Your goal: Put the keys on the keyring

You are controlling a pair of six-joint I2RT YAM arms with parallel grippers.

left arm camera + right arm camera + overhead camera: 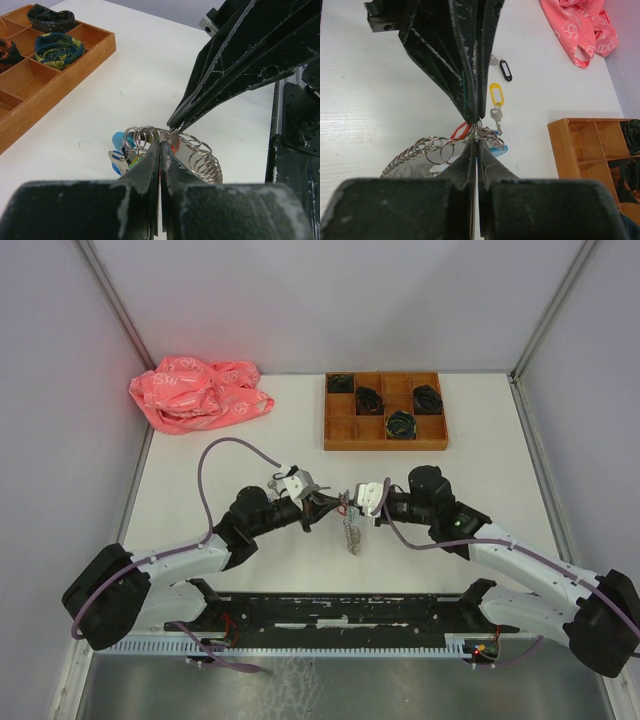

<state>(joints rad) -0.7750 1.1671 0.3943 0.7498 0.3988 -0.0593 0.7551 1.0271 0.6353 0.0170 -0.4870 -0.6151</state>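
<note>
The keyring (352, 530) hangs between my two grippers above the table's middle. It is a hoop strung with many silvery rings (200, 157), with a light-blue section (498, 148) and a red tag (460, 131). My left gripper (160, 146) is shut on its top edge. My right gripper (477, 142) is shut on it from the opposite side, tip to tip with the left. In the top view the left gripper (333, 505) and right gripper (354, 502) nearly touch. A key with a yellow tag (495, 98) and one with a black tag (505, 70) lie on the table.
A wooden compartment tray (385, 435) with black coiled bundles stands at the back right; it also shows in the left wrist view (47, 82). A crumpled pink bag (198, 392) lies at the back left. A black rail (340, 612) runs along the near edge.
</note>
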